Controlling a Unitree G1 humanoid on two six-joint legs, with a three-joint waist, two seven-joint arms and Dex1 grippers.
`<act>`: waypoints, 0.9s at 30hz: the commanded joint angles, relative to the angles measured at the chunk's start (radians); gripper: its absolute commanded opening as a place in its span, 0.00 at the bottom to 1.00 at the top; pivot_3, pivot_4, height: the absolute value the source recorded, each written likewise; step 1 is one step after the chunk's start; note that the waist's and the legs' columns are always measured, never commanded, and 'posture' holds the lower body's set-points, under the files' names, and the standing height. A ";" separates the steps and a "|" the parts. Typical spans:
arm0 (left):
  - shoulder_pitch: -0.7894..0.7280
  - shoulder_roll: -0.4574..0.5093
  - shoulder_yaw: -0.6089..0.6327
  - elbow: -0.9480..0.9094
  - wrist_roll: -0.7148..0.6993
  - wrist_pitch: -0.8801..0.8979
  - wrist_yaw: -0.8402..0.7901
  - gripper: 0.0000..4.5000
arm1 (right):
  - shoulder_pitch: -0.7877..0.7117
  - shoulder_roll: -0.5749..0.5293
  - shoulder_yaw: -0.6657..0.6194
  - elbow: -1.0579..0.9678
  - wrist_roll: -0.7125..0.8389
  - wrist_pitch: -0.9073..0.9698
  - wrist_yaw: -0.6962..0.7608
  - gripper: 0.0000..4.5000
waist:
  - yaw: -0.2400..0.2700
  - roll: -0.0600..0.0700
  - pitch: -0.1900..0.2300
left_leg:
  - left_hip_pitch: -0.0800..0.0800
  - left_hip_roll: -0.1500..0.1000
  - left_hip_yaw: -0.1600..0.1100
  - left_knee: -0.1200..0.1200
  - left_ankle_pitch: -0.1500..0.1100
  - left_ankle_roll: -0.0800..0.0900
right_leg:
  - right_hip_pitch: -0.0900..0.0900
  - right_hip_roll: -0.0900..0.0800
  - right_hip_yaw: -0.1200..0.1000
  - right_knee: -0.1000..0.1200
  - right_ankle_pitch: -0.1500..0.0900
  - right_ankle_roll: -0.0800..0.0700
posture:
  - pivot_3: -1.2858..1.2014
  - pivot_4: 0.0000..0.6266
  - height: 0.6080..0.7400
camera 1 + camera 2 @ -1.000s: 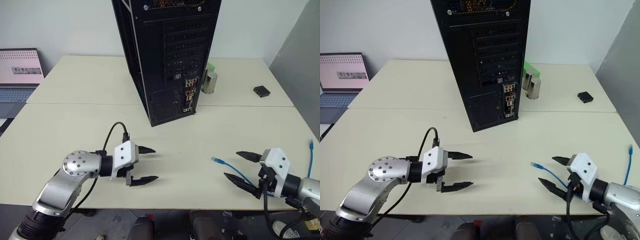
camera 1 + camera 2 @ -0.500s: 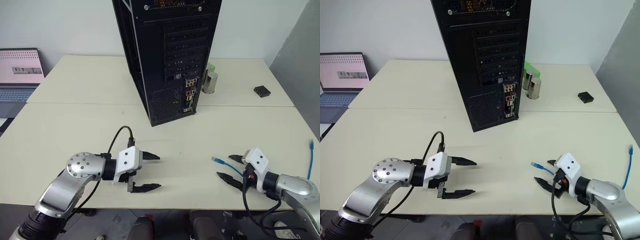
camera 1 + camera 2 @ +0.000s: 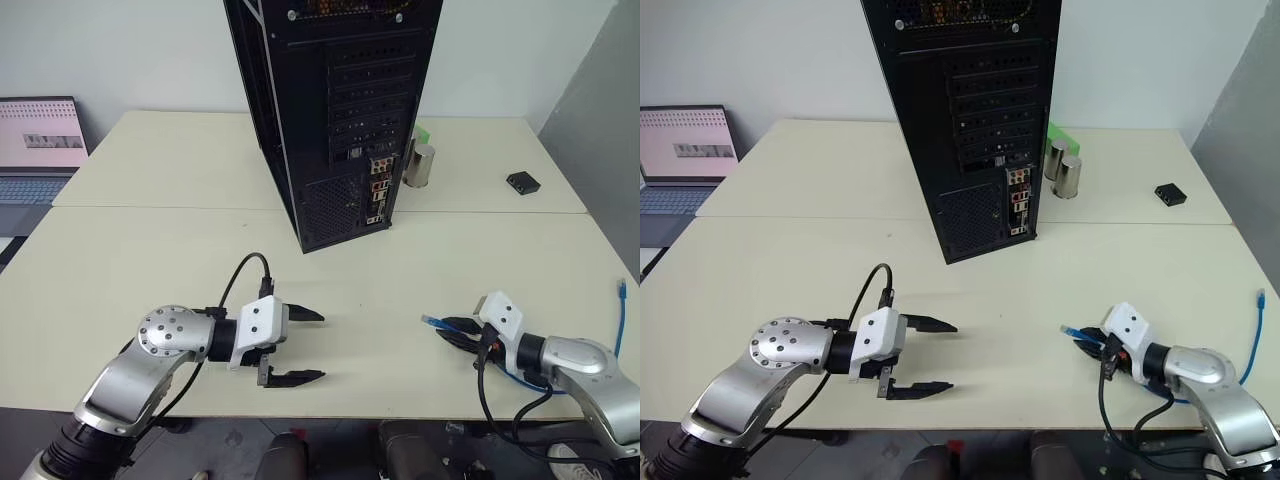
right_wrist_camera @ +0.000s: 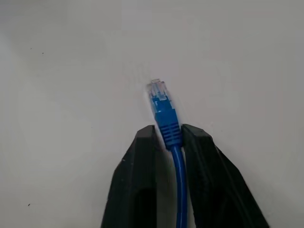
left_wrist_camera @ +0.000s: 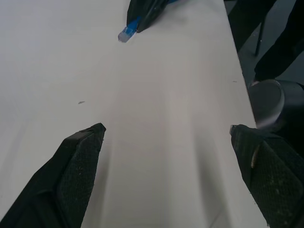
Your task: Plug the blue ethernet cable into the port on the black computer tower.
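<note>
A: Status on right gripper [image 4: 167, 137]?
B: Clamped on the blue ethernet cable [image 4: 167, 122], just behind the boot. Clear plug pokes out past the fingertips, over the table [image 3: 150, 260].
A: Rest of the cable?
B: Runs back along the right arm near the table's front edge. Other plug end [image 3: 622, 289] sits at the far right edge.
A: Left gripper [image 3: 309, 346]?
B: Jaws spread wide, nothing between them, hovering low over the table, pointing toward the right gripper. Well apart from it.
A: Tower?
B: Black computer tower [image 3: 340, 110] upright mid-table, rear face toward the robot. Connector cluster with the port [image 3: 378, 190] low on the rear, well apart from the plug. Silver cylinder [image 3: 421, 165] beside the tower.
</note>
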 commanded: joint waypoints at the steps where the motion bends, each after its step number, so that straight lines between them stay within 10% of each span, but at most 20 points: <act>1: -0.035 -0.016 -0.018 0.022 0.027 -0.028 0.008 1.00 | -0.035 -0.004 0.010 -0.027 -0.011 0.004 0.005 0.03 | 0.000 0.000 0.000 | 0.000 0.000 0.000 0.000 0.000 0.000 | 0.000 0.000 0.000 0.000 0.000 0.000 | 0.52 0.24 1.00; 27: -0.304 -0.157 -0.187 0.279 0.168 -0.108 -0.060 0.90 | -0.388 0.137 0.394 -0.214 -0.104 0.277 -0.023 0.02 | 0.000 0.000 0.000 | -0.001 0.000 -0.002 0.001 0.000 0.000 | -0.001 0.000 -0.002 0.001 0.002 -0.004 | 0.52 0.24 1.00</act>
